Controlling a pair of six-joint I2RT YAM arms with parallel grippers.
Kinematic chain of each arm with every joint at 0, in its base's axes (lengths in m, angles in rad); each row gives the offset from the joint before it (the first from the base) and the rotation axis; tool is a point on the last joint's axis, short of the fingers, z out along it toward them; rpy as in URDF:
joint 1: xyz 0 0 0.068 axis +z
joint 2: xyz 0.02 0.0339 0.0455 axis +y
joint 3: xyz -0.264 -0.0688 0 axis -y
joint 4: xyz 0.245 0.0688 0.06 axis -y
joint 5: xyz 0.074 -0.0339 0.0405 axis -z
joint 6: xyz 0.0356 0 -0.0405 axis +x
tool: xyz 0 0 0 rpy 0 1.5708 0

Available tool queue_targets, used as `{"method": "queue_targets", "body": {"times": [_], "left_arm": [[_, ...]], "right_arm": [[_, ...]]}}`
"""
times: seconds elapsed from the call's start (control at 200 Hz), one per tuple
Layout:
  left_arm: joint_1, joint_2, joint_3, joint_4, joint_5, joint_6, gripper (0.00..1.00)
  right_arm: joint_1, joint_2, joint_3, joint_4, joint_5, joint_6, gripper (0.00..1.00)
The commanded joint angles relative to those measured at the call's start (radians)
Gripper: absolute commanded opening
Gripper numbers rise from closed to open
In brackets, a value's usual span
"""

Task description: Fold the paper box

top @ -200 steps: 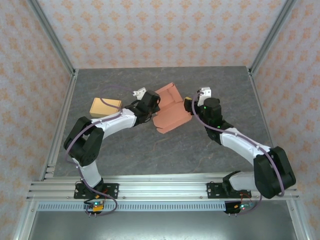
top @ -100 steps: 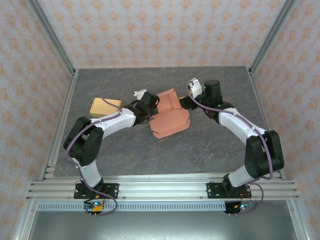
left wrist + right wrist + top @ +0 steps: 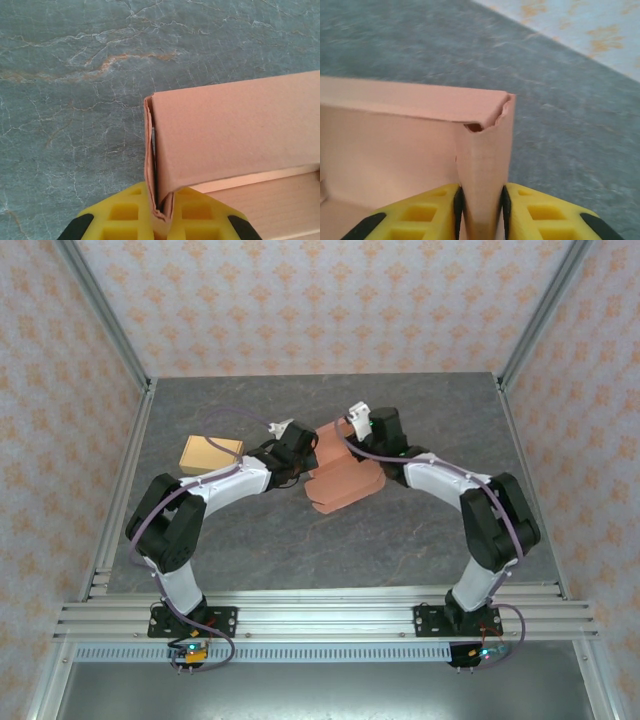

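Salmon cardboard paper box (image 3: pixel 342 483) mid-tabletop, matte and creased, left gripper (image 3: pixel 161 207) pinching its doubled wall, right gripper (image 3: pixel 480 210) part open around a crumpled corner, grey veined tabletop (image 3: pixel 400 535)

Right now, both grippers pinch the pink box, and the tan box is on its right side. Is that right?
Not quite. The tan box sits to the left of the pink box, apart from it; the top view shows that. The left gripper pinches the pink box, but the right gripper is still part open around it.
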Motion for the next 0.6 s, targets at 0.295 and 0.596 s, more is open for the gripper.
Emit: {"method": "queue_targets", "body": {"times": [0.295,0.596], "left_arm": [[-0.010,-0.038,0.003,0.022,0.057,-0.056,0.00],[-0.008,-0.038,-0.002,0.020,0.035,-0.064,0.00]], "right_arm": [[0.116,0.164,0.049,0.225,0.790,0.124,0.26],[0.097,0.048,0.032,0.093,0.482,0.223,0.42]]}}
